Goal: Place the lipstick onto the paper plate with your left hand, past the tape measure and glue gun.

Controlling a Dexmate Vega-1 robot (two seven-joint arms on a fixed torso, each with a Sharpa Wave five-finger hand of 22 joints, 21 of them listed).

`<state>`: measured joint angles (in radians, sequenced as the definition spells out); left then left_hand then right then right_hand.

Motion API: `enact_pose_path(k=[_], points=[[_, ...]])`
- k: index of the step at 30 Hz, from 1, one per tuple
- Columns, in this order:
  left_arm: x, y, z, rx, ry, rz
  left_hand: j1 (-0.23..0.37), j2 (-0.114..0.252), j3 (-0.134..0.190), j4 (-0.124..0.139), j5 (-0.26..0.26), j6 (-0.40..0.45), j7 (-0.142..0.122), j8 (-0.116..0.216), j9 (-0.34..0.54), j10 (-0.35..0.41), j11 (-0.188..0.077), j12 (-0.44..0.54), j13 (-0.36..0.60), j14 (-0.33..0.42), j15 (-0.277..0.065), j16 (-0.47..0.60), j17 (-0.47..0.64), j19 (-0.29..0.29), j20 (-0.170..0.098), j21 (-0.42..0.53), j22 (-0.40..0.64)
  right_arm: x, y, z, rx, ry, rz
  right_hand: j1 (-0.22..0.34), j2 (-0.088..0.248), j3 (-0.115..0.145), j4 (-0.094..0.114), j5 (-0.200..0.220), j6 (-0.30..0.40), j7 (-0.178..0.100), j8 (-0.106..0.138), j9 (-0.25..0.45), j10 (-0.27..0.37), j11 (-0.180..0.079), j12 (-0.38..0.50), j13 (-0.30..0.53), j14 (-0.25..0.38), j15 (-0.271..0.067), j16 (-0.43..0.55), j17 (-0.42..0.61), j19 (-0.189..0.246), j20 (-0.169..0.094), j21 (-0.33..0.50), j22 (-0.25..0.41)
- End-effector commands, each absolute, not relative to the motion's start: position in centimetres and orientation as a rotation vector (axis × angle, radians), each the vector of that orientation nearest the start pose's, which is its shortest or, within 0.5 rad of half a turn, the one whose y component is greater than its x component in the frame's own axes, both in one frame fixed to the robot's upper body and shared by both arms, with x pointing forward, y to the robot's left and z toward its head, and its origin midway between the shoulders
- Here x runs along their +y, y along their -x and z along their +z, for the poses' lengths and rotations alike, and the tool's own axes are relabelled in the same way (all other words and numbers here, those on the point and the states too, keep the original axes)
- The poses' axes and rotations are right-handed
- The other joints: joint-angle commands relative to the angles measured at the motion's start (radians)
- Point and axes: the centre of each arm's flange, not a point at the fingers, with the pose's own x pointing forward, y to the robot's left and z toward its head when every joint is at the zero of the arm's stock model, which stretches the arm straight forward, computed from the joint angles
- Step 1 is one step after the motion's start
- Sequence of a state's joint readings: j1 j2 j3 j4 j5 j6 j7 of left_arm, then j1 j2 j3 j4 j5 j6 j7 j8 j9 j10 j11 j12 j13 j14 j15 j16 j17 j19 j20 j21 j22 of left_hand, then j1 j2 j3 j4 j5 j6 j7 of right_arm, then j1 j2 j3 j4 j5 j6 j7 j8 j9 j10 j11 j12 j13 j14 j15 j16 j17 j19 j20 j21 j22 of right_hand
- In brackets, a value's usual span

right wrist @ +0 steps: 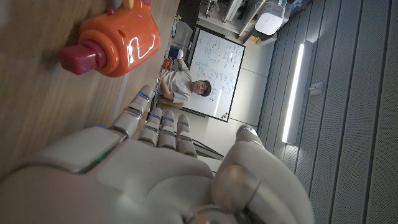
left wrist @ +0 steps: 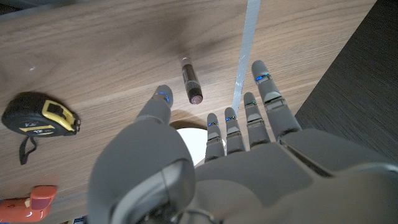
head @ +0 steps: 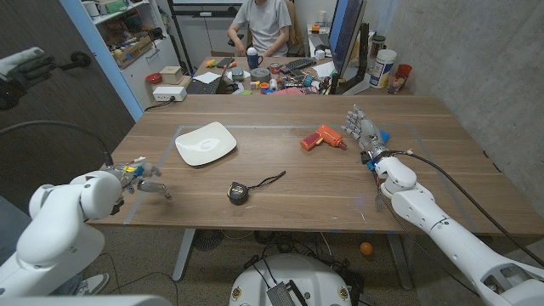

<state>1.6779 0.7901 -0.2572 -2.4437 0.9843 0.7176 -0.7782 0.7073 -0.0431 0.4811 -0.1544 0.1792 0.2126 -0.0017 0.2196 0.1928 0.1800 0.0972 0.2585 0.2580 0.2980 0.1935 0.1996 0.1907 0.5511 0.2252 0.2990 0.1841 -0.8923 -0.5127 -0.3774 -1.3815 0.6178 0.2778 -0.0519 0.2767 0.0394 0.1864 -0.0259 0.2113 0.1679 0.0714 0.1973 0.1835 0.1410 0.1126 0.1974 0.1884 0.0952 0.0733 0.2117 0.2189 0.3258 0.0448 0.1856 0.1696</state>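
1 lipstick [left wrist: 191,81], 1 paper plate [head: 206,143], 1 tape measure [head: 239,192], 1 glue gun [head: 322,138]

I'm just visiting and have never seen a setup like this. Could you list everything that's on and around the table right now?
Lipstick: one, dark tube, lying on the wood just beyond the left hand's fingertips.
Paper plate: one, white, left-centre of the table.
Tape measure: one, black and yellow, with a black strap, near the front middle.
Glue gun: one, orange with a red tip, right of centre.
Table: one, brown wood.
Person: one, grey shirt, seated at a cluttered desk behind the table.
Left hand: one, grey, open, over the table's front left, holding nothing.
Right hand: one, grey, open, beside the glue gun, not touching it.
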Motion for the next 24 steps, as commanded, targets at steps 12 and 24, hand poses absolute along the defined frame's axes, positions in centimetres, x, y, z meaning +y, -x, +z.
enact_pose_path(k=[12,24], points=[[38.42,-42.85,-5.66,0.233,-1.458,0.152,0.018,0.003,-0.007,-0.002,0.001,0.019,0.004,-0.003,0.004,0.015,0.0,0.009,0.004,0.014,-0.001,0.009,0.0,-0.001,-0.003,-0.008,0.002,-27.69,-64.56,-3.14,-0.589,-0.029,0.181,-0.009,-0.004,-0.003,-0.004,0.006,0.003,-0.009,-0.002,0.004,0.007,0.0,-0.001,0.002,0.012,-0.002,0.005,0.0,0.0,0.006,0.008,0.003],[38.36,-42.84,-6.04,0.244,-1.441,0.154,0.028,0.01,-0.007,-0.003,0.003,0.025,0.002,-0.003,0.004,0.025,-0.004,0.013,0.004,0.03,-0.004,0.014,0.0,0.006,-0.004,-0.011,0.003,-27.28,-65.0,-3.29,-0.584,-0.031,0.196,-0.009,-0.004,-0.004,-0.005,0.006,0.003,-0.009,-0.002,0.004,0.007,-0.001,-0.001,0.002,0.013,-0.002,0.005,0.0,-0.002,0.009,0.007,0.003]])
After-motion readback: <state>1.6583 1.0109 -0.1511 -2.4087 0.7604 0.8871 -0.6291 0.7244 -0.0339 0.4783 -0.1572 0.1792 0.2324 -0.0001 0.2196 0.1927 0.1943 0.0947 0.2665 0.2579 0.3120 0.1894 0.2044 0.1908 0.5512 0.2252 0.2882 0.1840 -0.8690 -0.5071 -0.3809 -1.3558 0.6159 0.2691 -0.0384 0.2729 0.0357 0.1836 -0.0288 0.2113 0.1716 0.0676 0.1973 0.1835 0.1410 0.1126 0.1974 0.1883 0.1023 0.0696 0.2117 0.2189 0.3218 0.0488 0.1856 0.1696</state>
